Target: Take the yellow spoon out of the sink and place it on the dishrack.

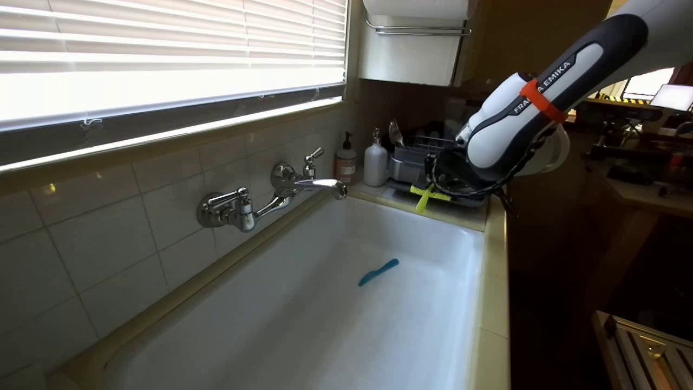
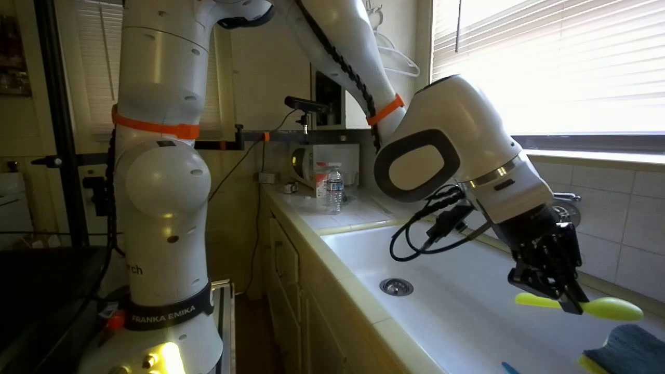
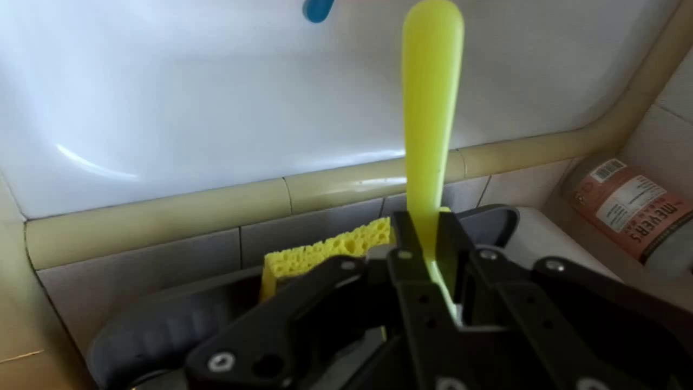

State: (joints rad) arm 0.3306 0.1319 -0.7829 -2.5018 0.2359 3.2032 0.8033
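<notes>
In the wrist view, the lower part of the yellow spoon [image 3: 433,97] is mostly hidden by the gripper [image 3: 425,233], and the top edge cuts the blue knife [image 3: 318,8], so only one rounded end shows. In an exterior view, the gripper covers a part of the dish rack [image 1: 406,169], and its fingertips (dark on dark) I cannot distinguish. In an exterior view, the sponge [image 2: 631,350] is cut at the lower right corner, and the water bottle [image 2: 335,189] has a label too small for reading.
</notes>
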